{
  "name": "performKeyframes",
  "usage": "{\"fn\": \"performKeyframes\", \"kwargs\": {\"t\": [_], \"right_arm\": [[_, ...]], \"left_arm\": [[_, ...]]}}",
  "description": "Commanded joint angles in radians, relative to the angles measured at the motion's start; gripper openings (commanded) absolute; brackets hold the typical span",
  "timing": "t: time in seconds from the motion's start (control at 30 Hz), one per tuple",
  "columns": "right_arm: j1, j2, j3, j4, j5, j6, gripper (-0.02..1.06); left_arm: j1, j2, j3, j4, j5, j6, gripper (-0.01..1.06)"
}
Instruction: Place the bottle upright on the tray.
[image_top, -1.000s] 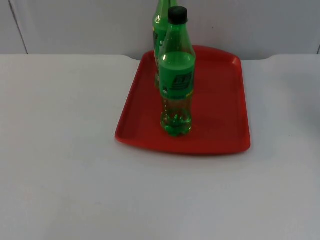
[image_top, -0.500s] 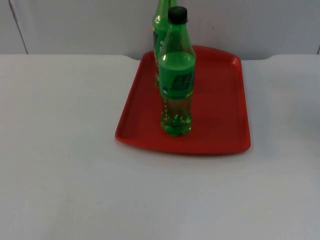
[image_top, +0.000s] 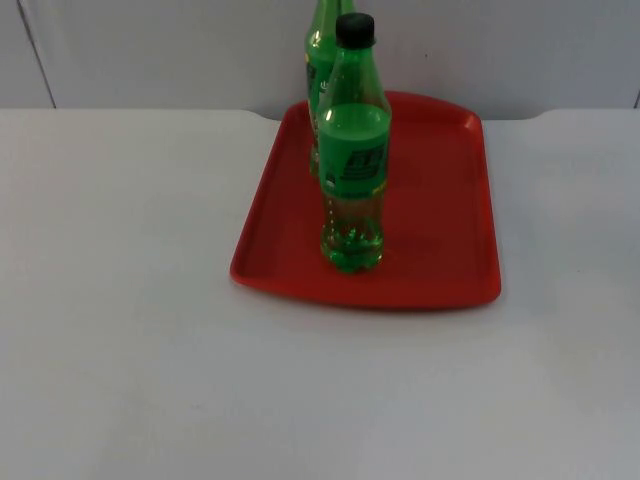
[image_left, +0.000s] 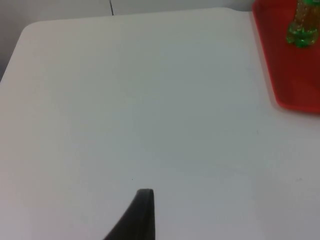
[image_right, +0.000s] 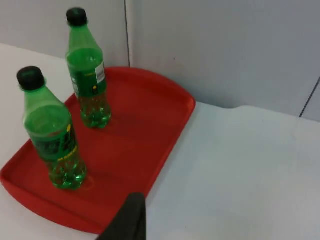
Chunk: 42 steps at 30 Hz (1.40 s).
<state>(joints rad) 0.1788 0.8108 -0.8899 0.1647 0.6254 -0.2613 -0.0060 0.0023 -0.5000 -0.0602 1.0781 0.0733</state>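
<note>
Two green bottles with black caps stand upright on the red tray (image_top: 440, 200). The nearer bottle (image_top: 352, 150) is close to the tray's front edge and the second bottle (image_top: 322, 60) is behind it at the back left. The right wrist view has both bottles, one (image_right: 50, 130) and the other (image_right: 87, 75), on the tray (image_right: 140, 130). My right gripper (image_right: 130, 220) hangs off the tray's right side, apart from both bottles. My left gripper (image_left: 142, 217) waits over bare table left of the tray (image_left: 295, 75), far from the bottle base (image_left: 301, 25).
The white table (image_top: 120, 300) spreads wide to the left, right and front of the tray. The grey partition wall (image_top: 150, 50) closes the back, just behind the tray's far edge.
</note>
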Motion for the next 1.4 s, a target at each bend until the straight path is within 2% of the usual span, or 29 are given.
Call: {"fn": "performKeyframes", "kwargs": {"t": [0.0, 0.27, 0.5, 0.57, 0.7, 0.87, 1.17, 1.37], "right_arm": [[-0.004, -0.054, 0.021, 0.004, -0.002, -0.008, 1.05], [-0.004, -0.246, 0.130, 0.025, 0.075, -0.020, 1.05], [-0.004, -0.396, 0.233, 0.025, 0.077, -0.020, 1.05], [-0.004, -0.466, 0.259, 0.028, 0.106, -0.020, 1.05], [-0.004, -0.550, 0.271, 0.035, 0.151, -0.020, 1.05], [-0.004, -0.671, 0.271, 0.038, 0.254, -0.020, 1.05], [-0.003, -0.783, 0.273, 0.046, 0.336, -0.024, 1.05], [-0.003, -0.811, 0.348, 0.012, 0.381, -0.015, 1.05]], "left_arm": [[0.004, -0.002, 0.004, 0.001, -0.002, -0.001, 1.05], [0.004, -0.002, 0.004, 0.001, -0.002, -0.001, 1.05], [0.004, -0.002, 0.004, 0.001, -0.002, -0.001, 1.05], [0.004, -0.002, 0.004, 0.001, -0.002, -0.001, 1.05], [0.004, -0.002, 0.004, 0.001, -0.002, -0.001, 1.05], [0.004, -0.002, 0.004, 0.001, -0.002, -0.001, 1.05], [0.004, -0.002, 0.004, 0.001, -0.002, -0.001, 1.05], [0.004, -0.002, 0.004, 0.001, -0.002, -0.001, 1.05]]}}
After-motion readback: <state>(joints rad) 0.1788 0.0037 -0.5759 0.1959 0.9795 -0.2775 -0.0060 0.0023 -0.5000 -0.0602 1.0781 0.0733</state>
